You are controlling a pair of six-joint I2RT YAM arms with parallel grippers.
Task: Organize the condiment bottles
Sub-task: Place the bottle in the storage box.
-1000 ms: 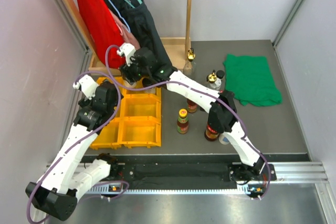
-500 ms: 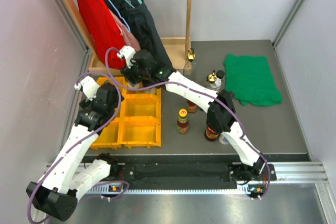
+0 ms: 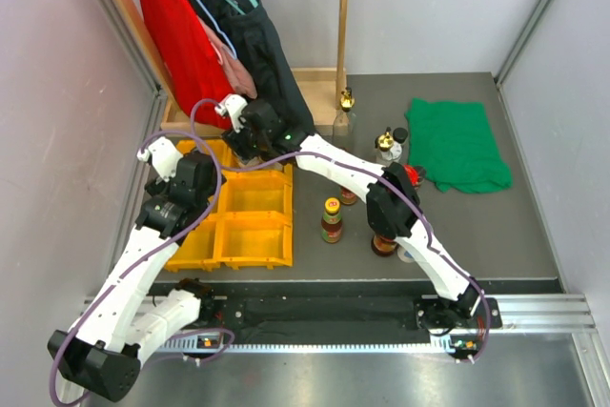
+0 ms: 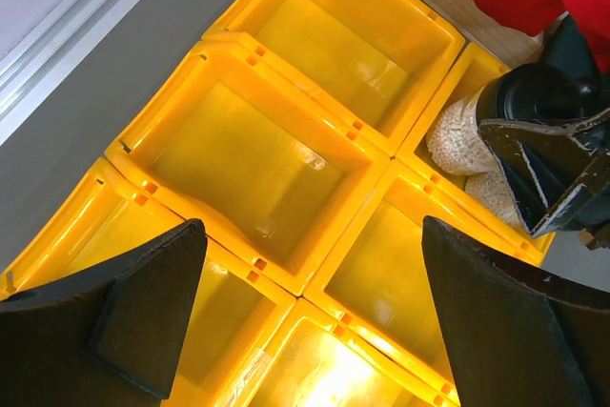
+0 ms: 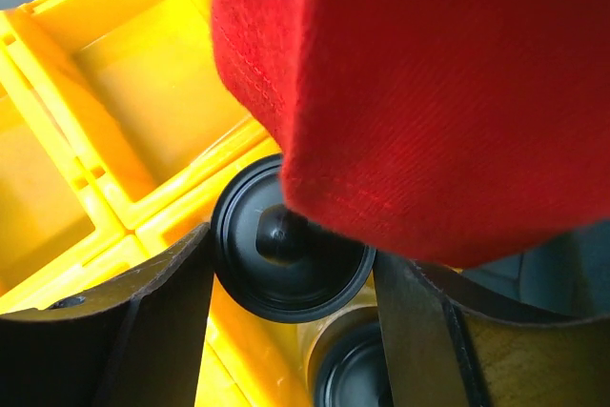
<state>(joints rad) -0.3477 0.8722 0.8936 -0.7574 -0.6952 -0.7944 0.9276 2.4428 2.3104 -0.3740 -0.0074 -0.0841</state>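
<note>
My right gripper reaches to the yellow tray's back compartment and is shut on a black-capped jar; its fingers touch both sides of the cap. A second black cap stands just beside it. The left wrist view shows that jar filled with pale granules. My left gripper hangs open over the tray's compartments, holding nothing. On the table stand a yellow-capped dark bottle, two gold-topped bottles, a red-lidded jar and another dark bottle.
A red garment hangs right over the right gripper and hides part of the jar's cap. A dark garment and a wooden post stand at the back. A green cloth lies at the back right.
The right arm's elbow has swung left and nearer, uncovering the red-lidded jar. Its gripper has shifted slightly over the tray's back compartment. The left gripper has barely moved.
</note>
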